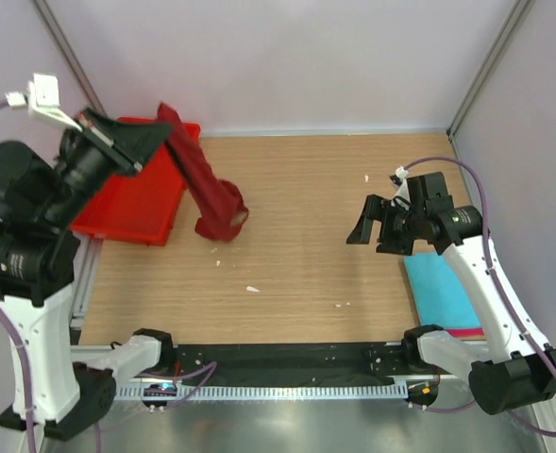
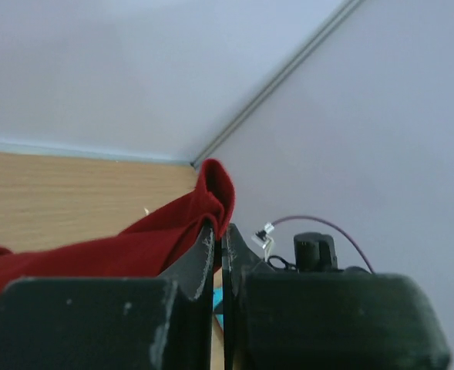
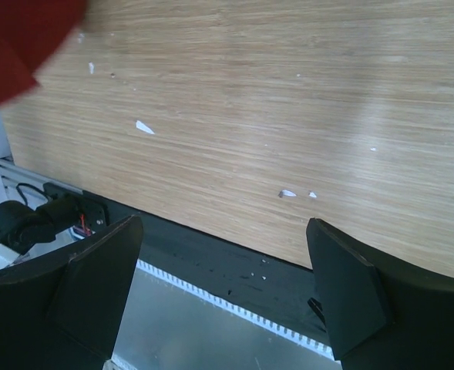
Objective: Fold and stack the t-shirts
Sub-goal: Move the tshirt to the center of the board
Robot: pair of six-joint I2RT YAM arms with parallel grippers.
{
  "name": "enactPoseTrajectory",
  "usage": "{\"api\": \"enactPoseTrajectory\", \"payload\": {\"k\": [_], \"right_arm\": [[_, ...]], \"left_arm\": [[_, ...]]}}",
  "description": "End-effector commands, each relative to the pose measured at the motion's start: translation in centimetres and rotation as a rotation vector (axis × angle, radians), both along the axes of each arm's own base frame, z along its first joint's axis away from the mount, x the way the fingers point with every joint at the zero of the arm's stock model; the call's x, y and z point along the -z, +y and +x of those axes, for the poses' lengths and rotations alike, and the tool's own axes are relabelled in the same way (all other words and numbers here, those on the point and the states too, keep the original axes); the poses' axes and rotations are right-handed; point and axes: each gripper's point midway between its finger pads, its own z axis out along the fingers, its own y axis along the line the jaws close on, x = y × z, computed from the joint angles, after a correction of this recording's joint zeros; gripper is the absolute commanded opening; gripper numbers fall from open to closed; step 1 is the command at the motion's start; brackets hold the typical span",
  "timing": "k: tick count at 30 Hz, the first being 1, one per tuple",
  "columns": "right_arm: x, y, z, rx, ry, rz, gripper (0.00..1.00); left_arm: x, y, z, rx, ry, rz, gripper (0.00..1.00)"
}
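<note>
My left gripper [image 1: 162,130] is raised over the back left corner and shut on one end of the dark maroon t-shirt [image 1: 207,184]. The shirt hangs in a long bunched strip, and its lower end hangs free above the table. In the left wrist view the cloth [image 2: 134,247] is pinched between the closed fingertips of the left gripper [image 2: 220,228]. My right gripper [image 1: 364,225] hovers open above the right half of the table, empty; its wide jaws show in the right wrist view [image 3: 223,225]. A folded turquoise t-shirt [image 1: 440,288] lies at the right edge on a pink one [image 1: 466,332].
A bright red plastic tray [image 1: 126,209] sits at the back left, under my left arm. Small white scraps [image 1: 252,289] dot the wooden table [image 1: 306,189]. A black strip and a metal rail [image 1: 287,389] run along the near edge. Walls close the back and sides.
</note>
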Motion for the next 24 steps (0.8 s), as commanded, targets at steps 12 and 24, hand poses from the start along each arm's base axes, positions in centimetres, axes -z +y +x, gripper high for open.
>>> {"api": "enactPoseTrajectory", "payload": {"k": [12, 24], "right_arm": [[-7.0, 17.9, -2.6, -0.48, -0.351, 0.366, 0.89], [-0.3, 27.7, -0.7, -0.509, -0.567, 0.123, 0.99]], "left_arm": [[5.4, -3.1, -2.5, 0.22, 0.194, -0.155, 0.0], [3.5, -3.5, -3.2, 0.262, 0.179, -0.172, 0.0]]}}
